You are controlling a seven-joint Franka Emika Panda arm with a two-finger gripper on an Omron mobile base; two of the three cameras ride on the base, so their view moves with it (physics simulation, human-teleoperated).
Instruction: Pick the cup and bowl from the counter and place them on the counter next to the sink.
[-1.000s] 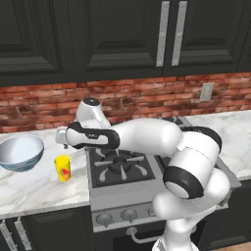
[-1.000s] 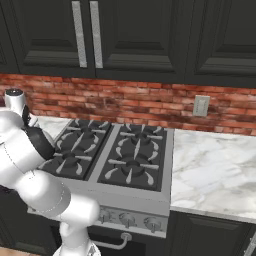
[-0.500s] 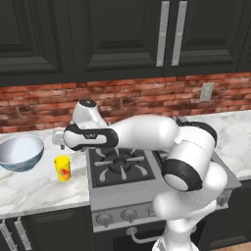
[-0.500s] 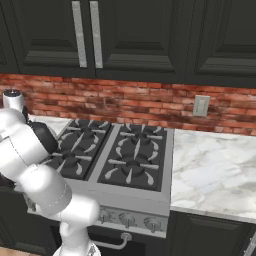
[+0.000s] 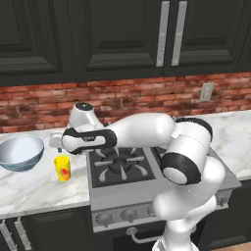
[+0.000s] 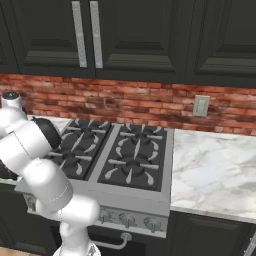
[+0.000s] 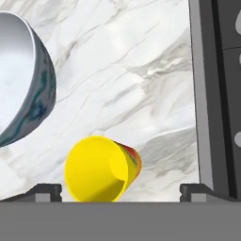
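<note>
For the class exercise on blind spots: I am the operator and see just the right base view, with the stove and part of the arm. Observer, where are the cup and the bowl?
Observer: The cup stands upright on the counter, left of the stove.
Operator: And the bowl?
Observer: The bowl sits further left and a little behind the cup, apart from it.
Operator: Where is the gripper?
Observer: The gripper is above the cup, jaws open, holding nothing.
Operator: Is it lined up?
Observer: In the hand view the cup lies between the fingertips.
</note>
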